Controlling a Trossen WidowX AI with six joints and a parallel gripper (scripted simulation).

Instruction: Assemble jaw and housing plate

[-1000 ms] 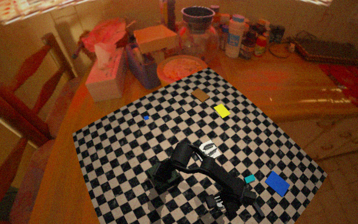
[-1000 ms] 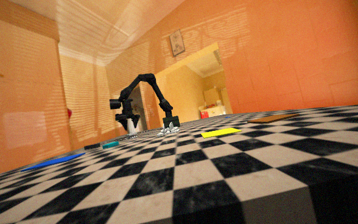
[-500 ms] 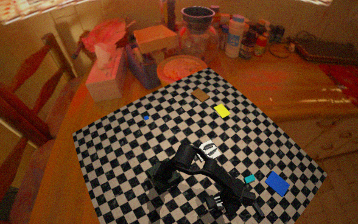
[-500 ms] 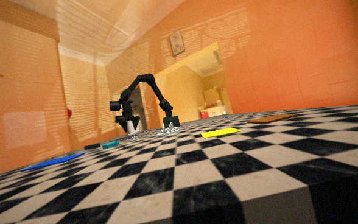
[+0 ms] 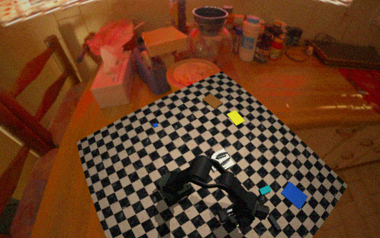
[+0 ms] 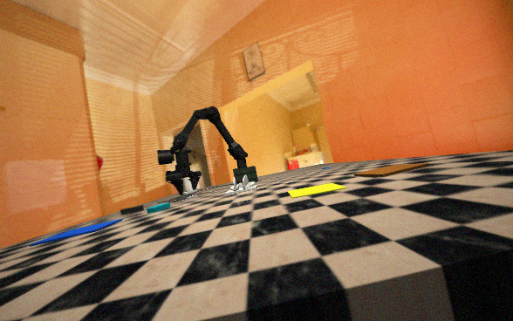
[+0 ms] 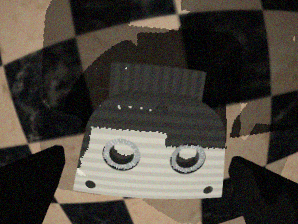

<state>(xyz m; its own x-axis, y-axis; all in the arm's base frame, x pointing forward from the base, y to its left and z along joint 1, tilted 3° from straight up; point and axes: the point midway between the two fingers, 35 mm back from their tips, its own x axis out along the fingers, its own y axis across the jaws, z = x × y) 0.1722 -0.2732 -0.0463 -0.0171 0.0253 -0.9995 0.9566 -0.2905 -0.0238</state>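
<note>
The white housing plate (image 7: pixel 145 175) has two round grey-rimmed holes, small dark corner spots and a ridged grey block at its far edge. It is on the checkered surface; shadow covers its far half. My gripper (image 5: pixel 234 217) (image 6: pixel 188 190) (image 7: pixel 149 161) is open and empty above it, one finger to each side in the wrist view. The white base (image 5: pixel 230 164) (image 6: pixel 235 192) stands apart, near the arm's foot, carrying two jaw shapes (image 5: pixel 222 156) (image 6: pixel 245 180). The arm partly hides it in the top view. Pins and tooth mesh cannot be made out.
A teal block (image 5: pixel 265 189) (image 6: pixel 158 208), a dark bar (image 5: pixel 274 222) (image 6: pixel 132 209) and a blue sheet (image 5: pixel 294 194) (image 6: pixel 78 231) lie near the gripper. A yellow sheet (image 5: pixel 235 118) (image 6: pixel 317 190), a brown sheet (image 5: pixel 212 101) (image 6: pixel 390 169) and a small blue piece (image 5: pixel 155 125) (image 6: pixel 326 167) lie farther off.
</note>
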